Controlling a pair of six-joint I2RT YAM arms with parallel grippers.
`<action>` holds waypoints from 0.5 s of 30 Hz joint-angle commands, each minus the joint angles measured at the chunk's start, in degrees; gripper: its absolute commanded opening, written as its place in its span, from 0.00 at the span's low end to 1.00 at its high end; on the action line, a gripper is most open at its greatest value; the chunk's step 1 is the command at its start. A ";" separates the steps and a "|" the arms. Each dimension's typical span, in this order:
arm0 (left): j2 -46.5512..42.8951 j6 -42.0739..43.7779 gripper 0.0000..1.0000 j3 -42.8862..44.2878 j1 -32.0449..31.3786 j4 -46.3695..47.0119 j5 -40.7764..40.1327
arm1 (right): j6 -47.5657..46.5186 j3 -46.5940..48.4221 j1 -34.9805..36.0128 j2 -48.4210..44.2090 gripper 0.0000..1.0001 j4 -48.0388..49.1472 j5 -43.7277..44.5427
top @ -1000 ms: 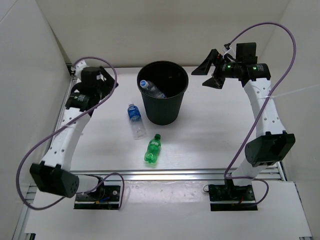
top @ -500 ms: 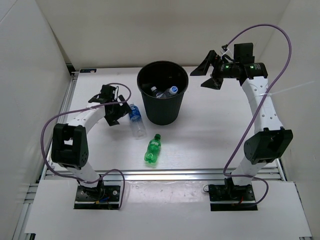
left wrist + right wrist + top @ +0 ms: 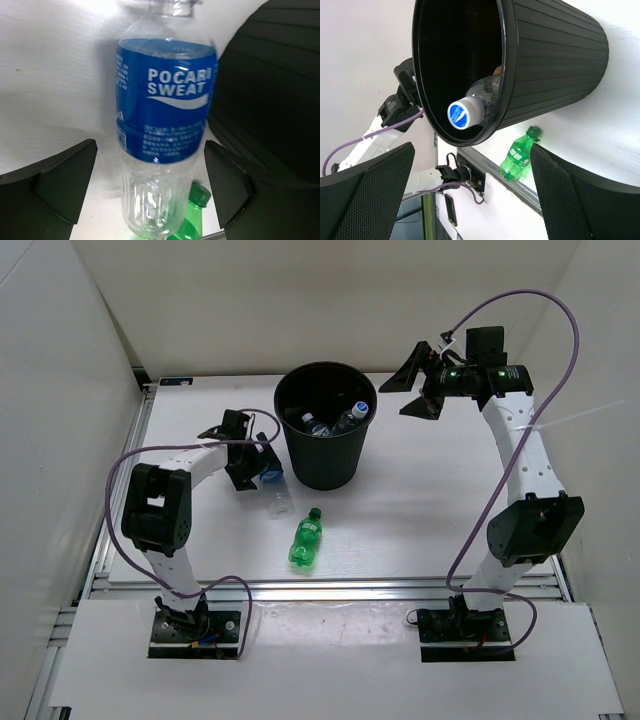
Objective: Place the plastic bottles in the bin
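Straddling the blue-labelled bottle (image 3: 162, 115) with my left gripper (image 3: 150, 165), jaws wide and clear of it, I am placed to pinch its label. It lies just left of the bin (image 3: 325, 465); the green bottle (image 3: 306, 537) lies nearer. My right gripper (image 3: 413, 390) hangs open, right of the bin.
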 commanded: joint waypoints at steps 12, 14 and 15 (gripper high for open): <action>-11.37 -1.21 0.40 -0.72 4.20 -0.71 -3.44 | 0.35 2.43 -0.17 2.46 1.00 0.20 -2.75; -15.43 -1.21 0.40 2.45 4.20 -0.72 -8.35 | 0.35 2.43 -0.17 2.46 1.00 0.20 -2.75; -17.11 -1.21 0.40 6.30 4.20 -0.72 -12.12 | 0.35 2.43 -0.17 2.99 1.00 0.20 -2.75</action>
